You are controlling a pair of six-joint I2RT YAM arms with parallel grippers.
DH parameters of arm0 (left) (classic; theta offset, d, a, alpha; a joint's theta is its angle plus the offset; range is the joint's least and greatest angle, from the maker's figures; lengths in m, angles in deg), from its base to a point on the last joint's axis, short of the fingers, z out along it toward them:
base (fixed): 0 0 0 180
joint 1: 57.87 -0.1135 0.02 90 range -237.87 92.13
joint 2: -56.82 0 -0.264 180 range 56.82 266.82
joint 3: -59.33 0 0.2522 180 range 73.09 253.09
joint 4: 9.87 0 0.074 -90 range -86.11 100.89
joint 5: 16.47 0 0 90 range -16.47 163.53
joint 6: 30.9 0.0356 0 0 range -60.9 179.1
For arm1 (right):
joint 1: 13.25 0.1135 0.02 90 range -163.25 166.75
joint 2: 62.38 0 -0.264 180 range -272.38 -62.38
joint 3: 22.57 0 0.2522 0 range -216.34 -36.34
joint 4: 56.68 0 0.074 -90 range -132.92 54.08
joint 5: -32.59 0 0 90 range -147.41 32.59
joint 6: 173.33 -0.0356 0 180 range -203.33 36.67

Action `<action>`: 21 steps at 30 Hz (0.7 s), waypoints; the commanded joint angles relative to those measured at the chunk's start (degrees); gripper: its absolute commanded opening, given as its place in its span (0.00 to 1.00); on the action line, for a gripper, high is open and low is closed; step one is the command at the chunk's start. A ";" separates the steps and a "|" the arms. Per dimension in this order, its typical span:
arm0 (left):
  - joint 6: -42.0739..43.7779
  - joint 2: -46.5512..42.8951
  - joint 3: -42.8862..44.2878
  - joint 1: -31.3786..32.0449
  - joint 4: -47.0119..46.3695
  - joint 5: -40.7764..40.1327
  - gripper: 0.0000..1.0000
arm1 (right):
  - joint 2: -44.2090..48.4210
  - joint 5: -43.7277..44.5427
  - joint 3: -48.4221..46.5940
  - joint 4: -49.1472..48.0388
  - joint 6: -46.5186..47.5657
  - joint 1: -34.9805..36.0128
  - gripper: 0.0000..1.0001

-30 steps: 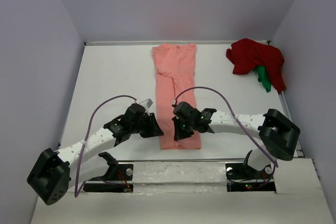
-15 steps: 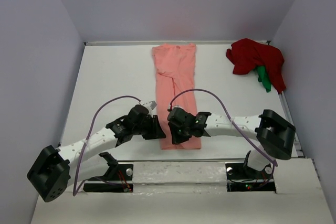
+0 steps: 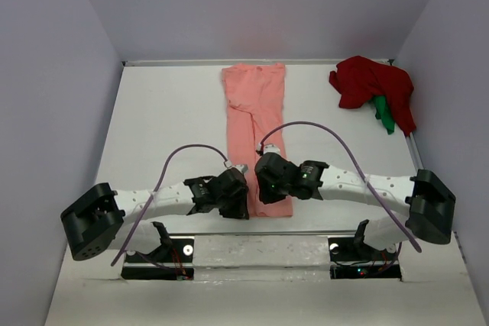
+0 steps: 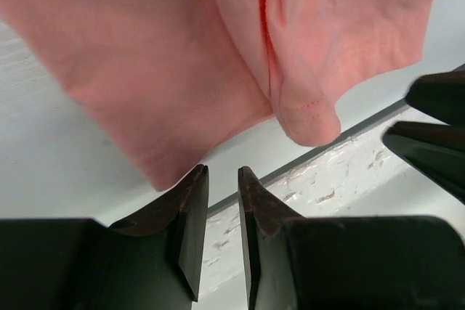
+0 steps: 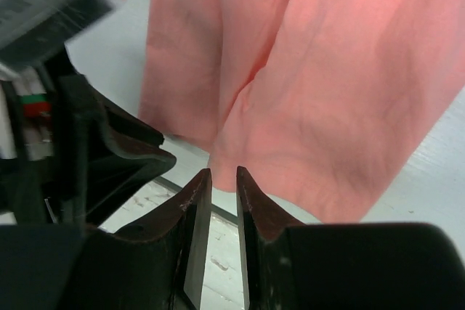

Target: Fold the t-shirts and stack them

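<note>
On the counter (image 3: pixel 168 112) the salmon-pink t-shirt (image 3: pixel 254 104) lay as a long folded strip, the dark red t-shirt (image 3: pixel 370 85) heaped at the back right. The left gripper (image 4: pixel 222 170) and right gripper (image 5: pixel 221 173) hovered at the pink shirt's near hem, jaws narrowly apart, empty (each should probably pinch one corner through all layers, then lift evenly)

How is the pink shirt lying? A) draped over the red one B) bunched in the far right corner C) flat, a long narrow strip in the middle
C: the salmon-pink shirt lies flat in a long central strip; the dark red shirt is bunched in the corner.
</note>
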 commanded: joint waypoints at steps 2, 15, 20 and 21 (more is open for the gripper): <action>-4.33 3.26 5.52 4.16 4.83 -10.01 0.33 | 3.86 2.54 1.28 0.85 -1.13 0.57 0.26; -5.21 -3.86 7.64 4.52 10.63 -14.78 0.35 | 5.09 6.85 8.22 1.82 -8.94 0.57 0.52; -6.52 -4.12 6.06 3.91 12.13 -15.57 0.39 | 9.48 8.34 10.77 2.61 -11.58 0.57 0.62; -6.79 -3.77 5.10 3.56 12.12 -15.13 0.39 | 10.27 8.34 11.91 2.70 -11.67 -0.13 0.63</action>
